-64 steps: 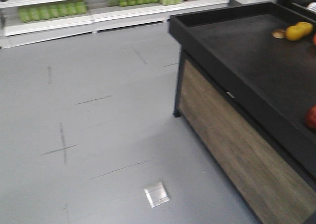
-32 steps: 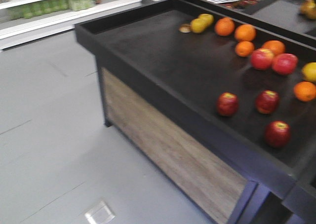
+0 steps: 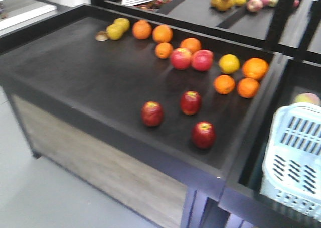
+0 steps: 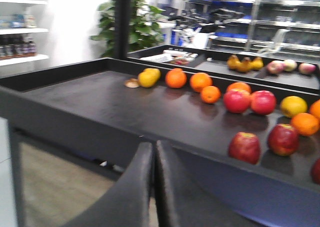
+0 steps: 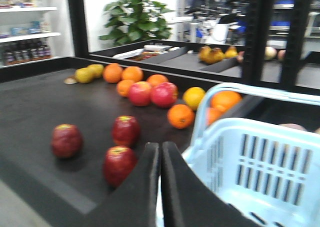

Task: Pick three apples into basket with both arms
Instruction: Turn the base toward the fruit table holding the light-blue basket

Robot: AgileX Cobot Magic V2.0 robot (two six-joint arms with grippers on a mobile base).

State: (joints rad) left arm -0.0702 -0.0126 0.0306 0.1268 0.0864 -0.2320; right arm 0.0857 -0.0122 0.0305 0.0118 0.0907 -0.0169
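Three dark red apples lie loose toward the front of the black surface (image 3: 75, 72): the left apple (image 3: 152, 113), the middle apple (image 3: 190, 103) and the near apple (image 3: 203, 134). They lie apart, so each leaves room for fingers. The basket (image 3: 296, 157) stands in the next bay on the right, just beside the surface, probably to keep carries short. The left hand (image 4: 154, 148) and right hand (image 5: 160, 148) each have their fingers pressed together, holding nothing, and are held back at the front side. The brighter apples (image 3: 181, 58) and oranges (image 3: 142, 29) sit farther back.
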